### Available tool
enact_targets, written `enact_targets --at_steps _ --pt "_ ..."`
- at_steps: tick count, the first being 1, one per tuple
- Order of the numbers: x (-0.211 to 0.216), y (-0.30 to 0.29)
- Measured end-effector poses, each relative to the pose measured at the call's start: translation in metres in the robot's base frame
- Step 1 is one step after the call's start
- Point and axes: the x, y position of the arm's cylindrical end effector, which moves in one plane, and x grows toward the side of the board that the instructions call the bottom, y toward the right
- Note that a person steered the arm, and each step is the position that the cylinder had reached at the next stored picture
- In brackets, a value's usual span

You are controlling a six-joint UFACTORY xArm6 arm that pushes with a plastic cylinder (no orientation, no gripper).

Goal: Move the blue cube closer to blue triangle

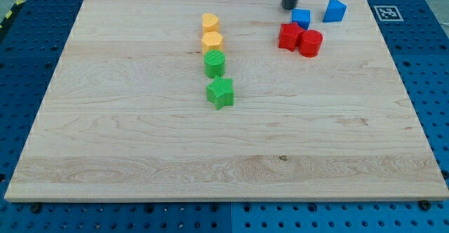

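Observation:
The blue cube [301, 17] sits near the view's top right on the wooden board [140, 135]. The blue triangle [334, 10] lies a short gap to its right and slightly higher. My tip [290, 6] is at the end of the dark rod, just up and left of the blue cube, close to it or touching it. Right below the blue cube are a red block [288, 36] and a red cylinder [310, 43], touching each other.
A column of blocks stands left of centre: two yellow blocks [210, 22] [212, 41], a green cylinder [215, 63] and a green star [220, 92]. The board's top edge runs just above my tip. A marker tag [386, 12] lies off the board's top right corner.

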Motion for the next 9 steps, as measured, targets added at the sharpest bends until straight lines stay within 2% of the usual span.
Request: enact_targets --at_steps 1,2,3,5,6,8,9 --pt "0.012 -0.018" --pt "0.043 -0.018" --pt "0.055 -0.018" --pt "0.093 0.012" --pt "0.094 0.028" --pt "0.081 -0.027" --pt "0.064 -0.027"
